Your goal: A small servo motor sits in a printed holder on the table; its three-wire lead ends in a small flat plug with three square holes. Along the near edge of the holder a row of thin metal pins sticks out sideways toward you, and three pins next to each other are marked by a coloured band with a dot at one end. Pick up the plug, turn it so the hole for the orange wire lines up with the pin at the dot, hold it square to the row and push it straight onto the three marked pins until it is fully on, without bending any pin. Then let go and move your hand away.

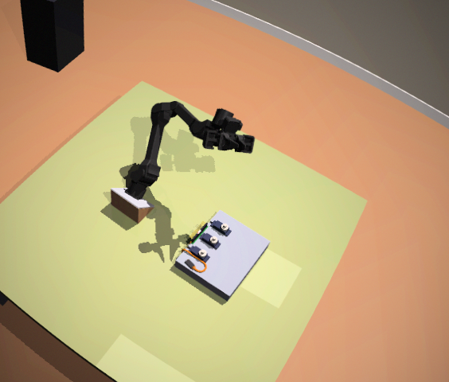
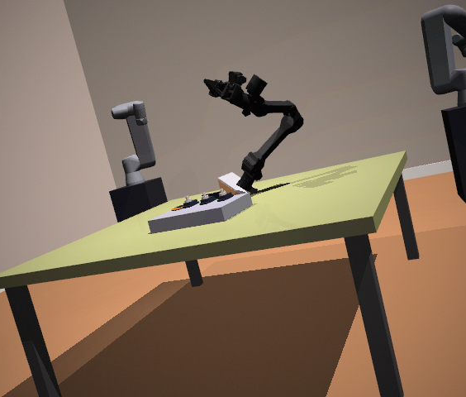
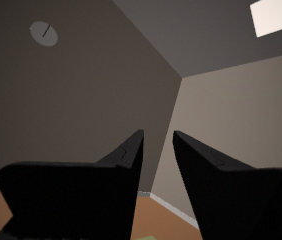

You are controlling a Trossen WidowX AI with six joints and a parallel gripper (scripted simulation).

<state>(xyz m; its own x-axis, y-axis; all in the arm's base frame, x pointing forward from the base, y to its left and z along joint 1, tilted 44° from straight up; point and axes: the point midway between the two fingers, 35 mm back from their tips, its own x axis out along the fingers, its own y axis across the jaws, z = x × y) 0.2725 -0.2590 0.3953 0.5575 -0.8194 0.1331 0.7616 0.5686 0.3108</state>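
Note:
The pale grey holder lies on the table and carries three dark servos, one of them a servo beside the orange lead. The lead curves round to the small dark plug, which lies on top of the holder near a corner. A row of yellowish pins with a green strip runs along the holder's edge on the arm-base side. The marking dot and the plug's holes are too small to see. My gripper is raised high, away from the holder, its fingers parted with nothing between them.
The arm's wedge-shaped base block stands on the green-yellow table, beside the holder's pin side. Two grey arms stand on dark pedestals beyond the table. The wrist view shows walls, ceiling and some floor.

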